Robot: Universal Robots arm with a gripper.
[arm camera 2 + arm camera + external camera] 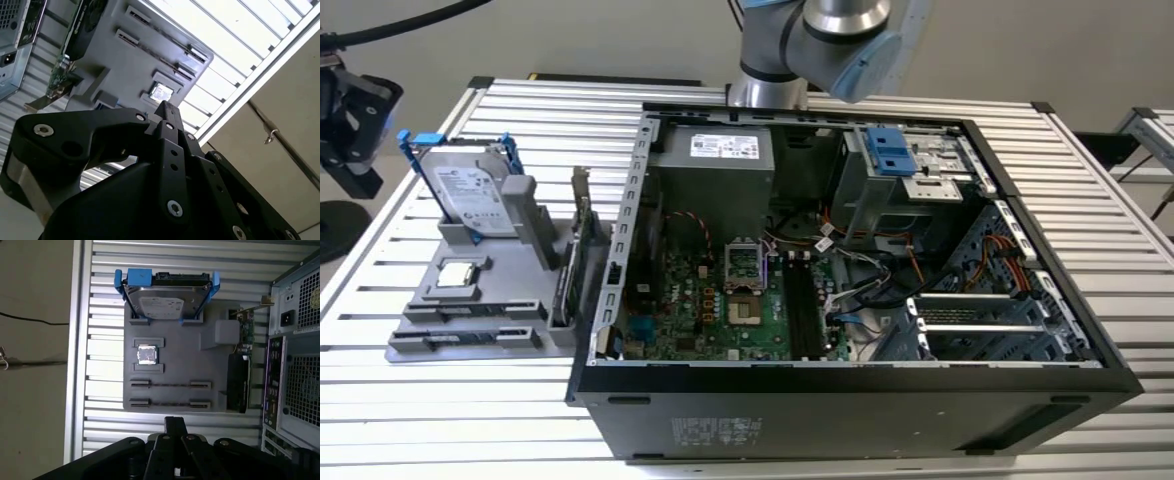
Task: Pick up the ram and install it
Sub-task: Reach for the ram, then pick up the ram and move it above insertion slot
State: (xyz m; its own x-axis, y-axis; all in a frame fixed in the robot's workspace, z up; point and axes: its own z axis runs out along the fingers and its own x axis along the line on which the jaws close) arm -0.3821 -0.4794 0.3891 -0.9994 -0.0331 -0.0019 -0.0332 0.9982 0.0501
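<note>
A table of ribbed silver metal slats (1107, 190) is stretching under everything. My black two-fingered claw (175, 423) is hanging above it, clear of the parts. In both wrist views its fingers are pressing together and gripping nothing. Nearest to the claw, the ram (170, 403), a long thin dark stick, is standing on edge between two grey clips of a flat grey plastic tray (175, 367). A second stick (170, 384) like it is sitting just beyond. Farther along the tray, a small square silver processor chip (148, 355) is lying flat, and a silver-labelled hard drive with blue rails (167, 302) is standing upright. Beside the tray, an open black computer tower (854, 400) is lying on its side.
</note>
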